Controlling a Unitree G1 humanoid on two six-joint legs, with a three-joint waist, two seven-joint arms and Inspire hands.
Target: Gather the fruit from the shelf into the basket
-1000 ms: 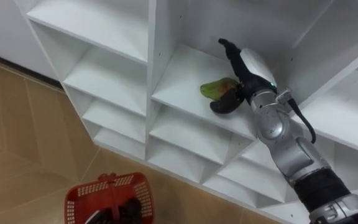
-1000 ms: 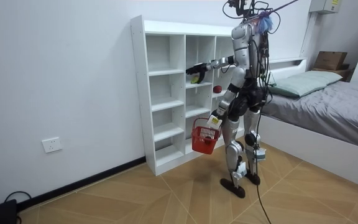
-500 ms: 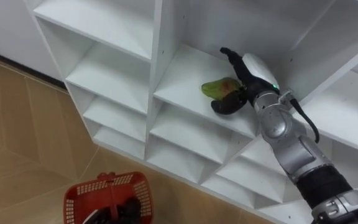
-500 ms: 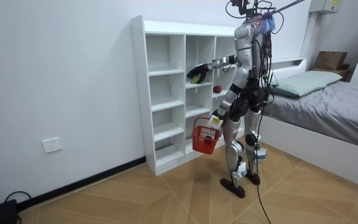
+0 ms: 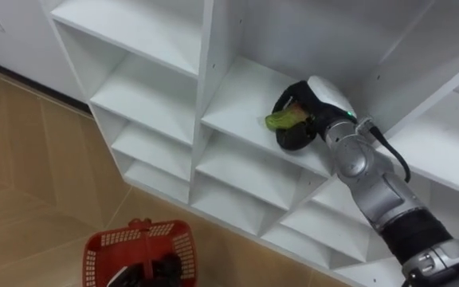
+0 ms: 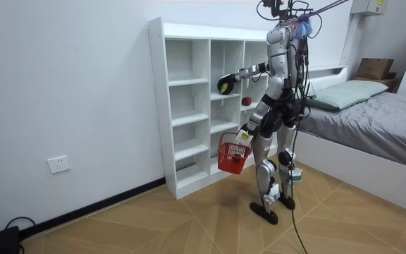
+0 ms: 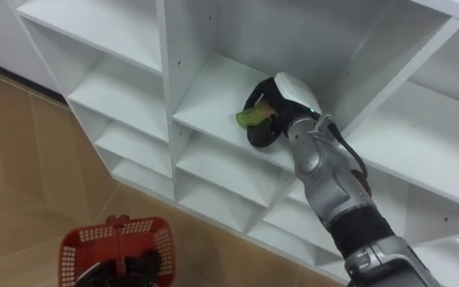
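Left eye view: the right hand [image 5: 305,119] reaches into a middle compartment of the white closet [image 5: 237,88], its fingers curled round a green fruit [image 5: 284,119] lying on the shelf; half a second ago they were spread above it. So the first pick looks gripped but not lifted. Below is the red basket [image 5: 92,245], with no fruit in it that I can make out. Room view: the robot stands facing the closet, the basket hanging at its left hand [image 6: 243,135]; its grip I cannot tell. A red fruit [image 6: 246,101] waits on a shelf further along.
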